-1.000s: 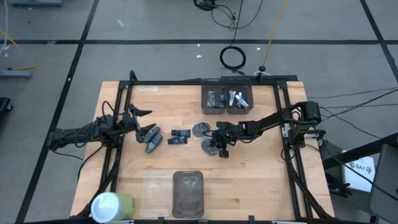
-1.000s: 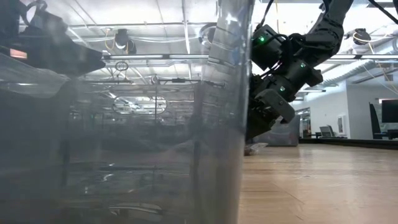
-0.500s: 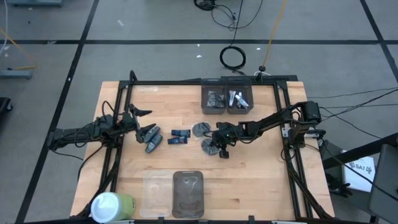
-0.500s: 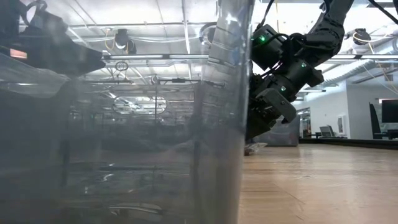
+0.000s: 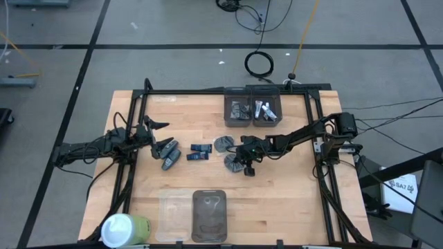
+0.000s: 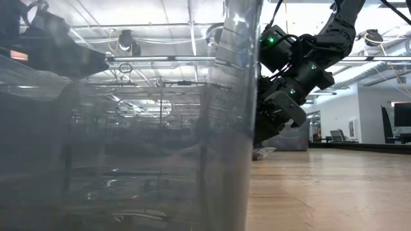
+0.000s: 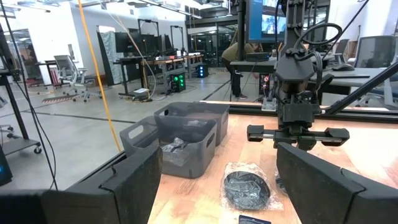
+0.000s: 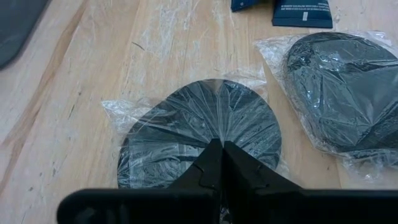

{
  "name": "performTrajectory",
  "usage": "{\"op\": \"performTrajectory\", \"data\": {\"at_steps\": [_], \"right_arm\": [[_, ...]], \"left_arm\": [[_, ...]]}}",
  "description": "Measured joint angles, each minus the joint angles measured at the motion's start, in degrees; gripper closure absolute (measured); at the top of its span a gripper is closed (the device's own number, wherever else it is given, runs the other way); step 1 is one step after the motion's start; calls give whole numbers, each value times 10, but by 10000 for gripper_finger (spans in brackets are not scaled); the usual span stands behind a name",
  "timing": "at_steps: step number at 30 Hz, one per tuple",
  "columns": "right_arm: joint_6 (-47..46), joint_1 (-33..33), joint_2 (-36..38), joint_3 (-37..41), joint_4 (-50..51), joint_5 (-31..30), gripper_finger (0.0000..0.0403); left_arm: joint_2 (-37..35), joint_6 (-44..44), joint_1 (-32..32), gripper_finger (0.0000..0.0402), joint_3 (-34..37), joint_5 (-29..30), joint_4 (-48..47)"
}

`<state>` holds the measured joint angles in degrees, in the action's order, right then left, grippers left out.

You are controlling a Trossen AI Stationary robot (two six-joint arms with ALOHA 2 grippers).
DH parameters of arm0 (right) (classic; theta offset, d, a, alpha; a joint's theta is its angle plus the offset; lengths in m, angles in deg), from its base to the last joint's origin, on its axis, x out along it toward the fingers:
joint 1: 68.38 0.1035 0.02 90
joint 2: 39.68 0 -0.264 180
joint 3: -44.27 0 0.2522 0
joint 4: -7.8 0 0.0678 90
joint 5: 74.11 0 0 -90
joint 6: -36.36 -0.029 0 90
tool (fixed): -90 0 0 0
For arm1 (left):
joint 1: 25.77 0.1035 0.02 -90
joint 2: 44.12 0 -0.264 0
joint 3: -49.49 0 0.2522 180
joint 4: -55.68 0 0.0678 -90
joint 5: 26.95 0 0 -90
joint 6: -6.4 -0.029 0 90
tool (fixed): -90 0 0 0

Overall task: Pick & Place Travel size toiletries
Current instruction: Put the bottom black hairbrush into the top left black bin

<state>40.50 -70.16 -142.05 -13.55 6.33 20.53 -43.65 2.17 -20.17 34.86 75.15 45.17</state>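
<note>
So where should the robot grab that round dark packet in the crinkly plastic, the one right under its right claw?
Probably by the loose clear wrap at the edge of the round dark packet, coming straight down from above. It lies flat on the table, so there is no side to squeeze, only wrinkled plastic sticking out. The right gripper sits right over it, fingers pressed together.

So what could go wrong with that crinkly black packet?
The right tool is shut on the packet's thin wrap, so it might slip out or tear when lifted. A second packet lies close beside it and could get dragged along.
</note>
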Motion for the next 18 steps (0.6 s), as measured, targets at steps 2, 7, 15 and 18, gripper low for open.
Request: {"op": "performTrajectory", "data": {"at_steps": [2,7,15,18], "right_arm": [[0,0,0,0,0,0,402],[0,0,0,0,0,0,402],[0,0,4,0,1,0,403],[0,0,18,1,13,0,403]], "left_arm": [[0,0,0,91,0,0,0],[0,0,0,91,0,0,0],[0,0,0,91,0,0,0],[0,0,0,91,0,0,0]]}}
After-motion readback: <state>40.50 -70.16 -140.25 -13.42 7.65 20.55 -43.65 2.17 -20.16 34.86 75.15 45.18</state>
